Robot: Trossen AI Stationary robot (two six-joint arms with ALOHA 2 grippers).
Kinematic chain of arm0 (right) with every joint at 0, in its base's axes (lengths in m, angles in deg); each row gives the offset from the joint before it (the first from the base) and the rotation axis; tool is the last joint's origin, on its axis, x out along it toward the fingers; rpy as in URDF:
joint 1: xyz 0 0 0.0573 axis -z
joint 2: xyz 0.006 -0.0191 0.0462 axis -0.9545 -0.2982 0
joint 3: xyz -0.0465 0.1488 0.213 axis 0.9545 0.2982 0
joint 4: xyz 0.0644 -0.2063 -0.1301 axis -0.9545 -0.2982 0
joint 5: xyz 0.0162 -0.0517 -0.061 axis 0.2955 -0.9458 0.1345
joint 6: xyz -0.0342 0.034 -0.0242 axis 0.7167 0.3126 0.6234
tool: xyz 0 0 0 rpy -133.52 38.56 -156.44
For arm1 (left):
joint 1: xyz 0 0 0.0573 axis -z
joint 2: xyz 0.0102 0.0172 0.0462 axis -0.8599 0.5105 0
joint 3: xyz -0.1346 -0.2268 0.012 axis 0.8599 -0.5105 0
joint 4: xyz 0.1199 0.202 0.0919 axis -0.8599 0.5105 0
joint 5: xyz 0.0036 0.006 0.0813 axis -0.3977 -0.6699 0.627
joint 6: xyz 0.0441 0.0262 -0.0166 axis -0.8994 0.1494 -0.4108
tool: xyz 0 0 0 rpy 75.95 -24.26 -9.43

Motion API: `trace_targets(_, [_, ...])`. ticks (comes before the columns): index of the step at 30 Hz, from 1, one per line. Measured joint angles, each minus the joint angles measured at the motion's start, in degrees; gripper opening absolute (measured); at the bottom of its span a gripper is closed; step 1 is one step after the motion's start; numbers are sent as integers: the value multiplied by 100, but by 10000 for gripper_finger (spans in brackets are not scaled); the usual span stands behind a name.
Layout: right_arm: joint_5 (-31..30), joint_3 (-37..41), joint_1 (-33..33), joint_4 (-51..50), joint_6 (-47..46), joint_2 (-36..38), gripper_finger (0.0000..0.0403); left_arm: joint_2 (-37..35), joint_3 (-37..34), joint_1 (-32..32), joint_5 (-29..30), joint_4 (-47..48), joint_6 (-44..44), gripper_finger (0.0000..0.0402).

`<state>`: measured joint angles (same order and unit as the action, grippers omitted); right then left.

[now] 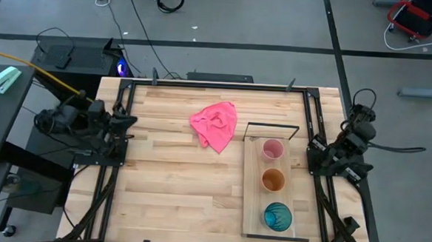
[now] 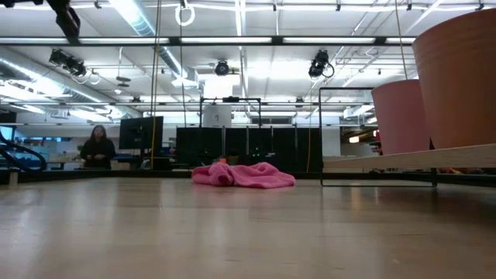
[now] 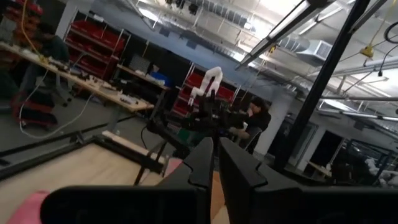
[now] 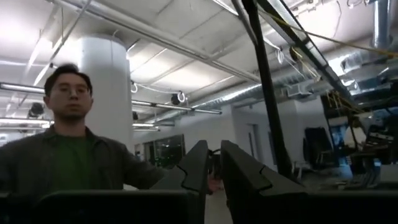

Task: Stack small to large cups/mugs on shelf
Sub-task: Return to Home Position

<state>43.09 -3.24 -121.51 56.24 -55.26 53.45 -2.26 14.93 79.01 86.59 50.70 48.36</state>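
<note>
The shelf (image 1: 253,190), a light wooden board with a black wire frame (image 1: 271,126) at its far end, lies on the right half of the table. Three cups stand upright on it in a row: pale pink (image 1: 273,149) farthest, orange-brown (image 1: 273,180) in the middle, teal (image 1: 277,216) nearest. The low view shows the pink cup (image 2: 403,116) and the orange-brown cup (image 2: 457,77) on the board (image 2: 403,160); the teal one is out of that view. My left gripper (image 3: 216,168) is shut and empty at the table's left edge (image 1: 129,122). My right gripper (image 4: 214,168) is slightly open and empty at the right edge (image 1: 315,146).
A crumpled pink cloth (image 1: 214,125) lies on the table left of the shelf's far end, and also shows in the low view (image 2: 244,175). Black frame rails (image 1: 117,168) run along both table sides. People stand beyond the table (image 4: 68,149) (image 3: 255,118).
</note>
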Motion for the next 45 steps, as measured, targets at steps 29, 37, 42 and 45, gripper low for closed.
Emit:
trace_targets(29, [-175, 1182, 898, 863, -249, 3, 52, 1, -421, 0, 3, -298, 137, 40])
trace_targets(37, [-121, 1182, 2250, 708, -187, 3, 52, 2, -420, 0, 3, -256, 123, 32])
trace_targets(42, [-113, 1182, 2985, 679, 19, 1, 52, 2, -420, 0, 3, -208, -121, 31])
trace_targets(45, [-107, 1182, 3385, 465, 8, 1, 52, 2, -421, 1, 67, -207, -401, 36])
